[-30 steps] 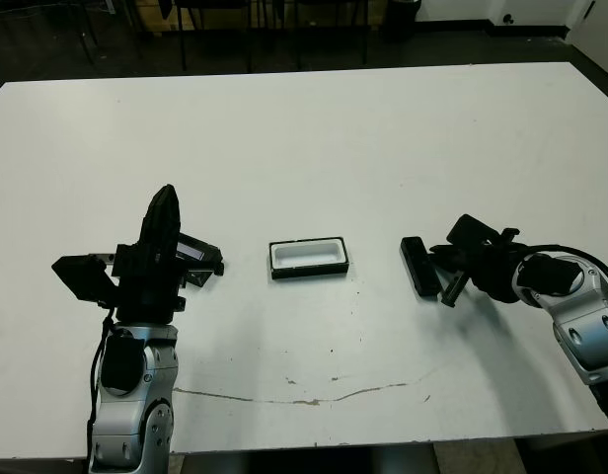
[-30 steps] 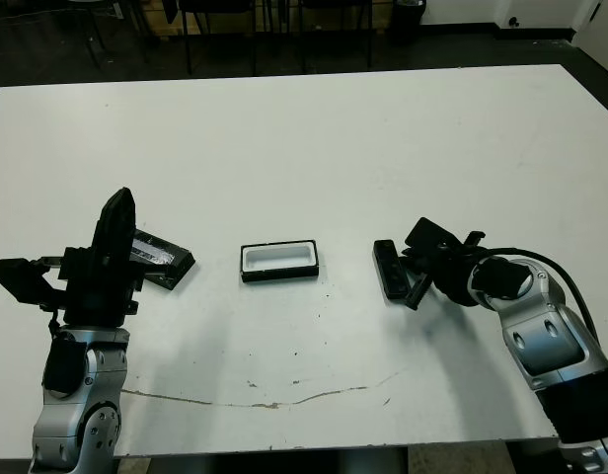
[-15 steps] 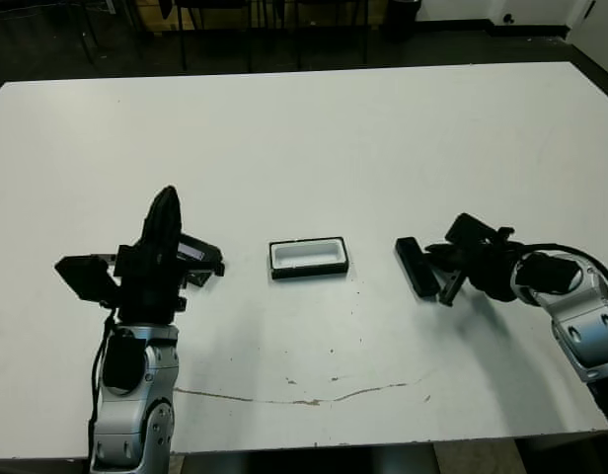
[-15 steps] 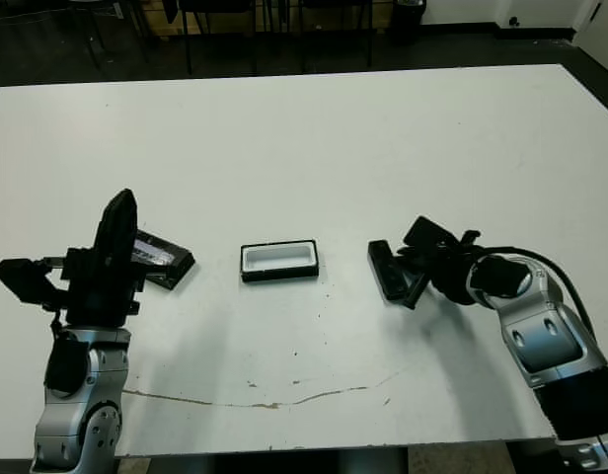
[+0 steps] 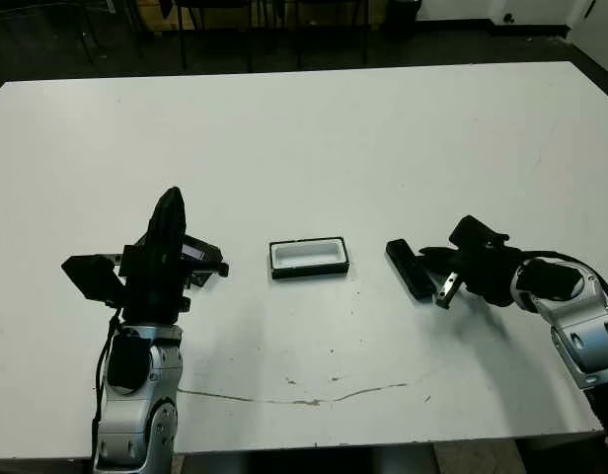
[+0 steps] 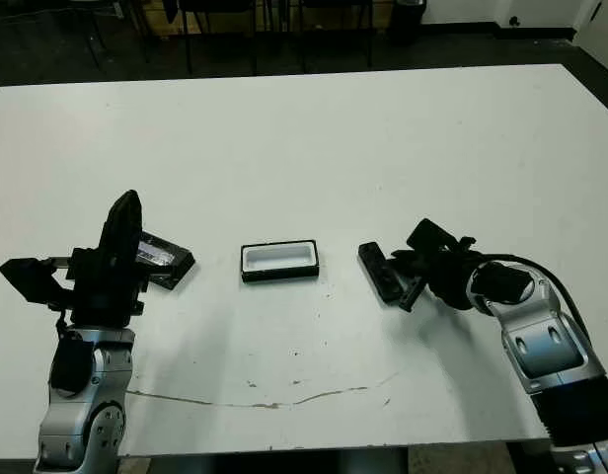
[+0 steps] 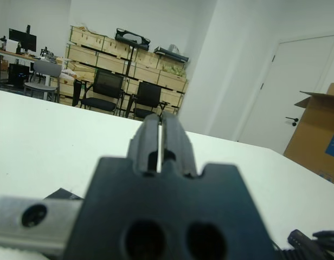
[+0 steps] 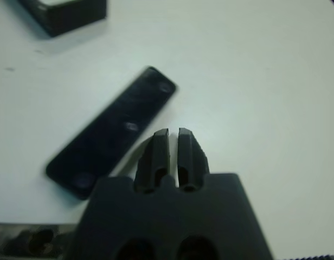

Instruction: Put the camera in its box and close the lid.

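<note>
Camera point(image 5: 411, 270) nudged toward box point(image 5: 308, 258) by clenched right gripper point(image 5: 444, 289); left gripper point(image 5: 169, 212) clenched, empty.

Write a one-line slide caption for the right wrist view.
Right gripper, fingers closed, beside the slim black camera bar lying flat on the white table.

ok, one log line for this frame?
camera: on table, right of box | box: empty | lid: off | right gripper: shut beside camera | left gripper: shut
</note>
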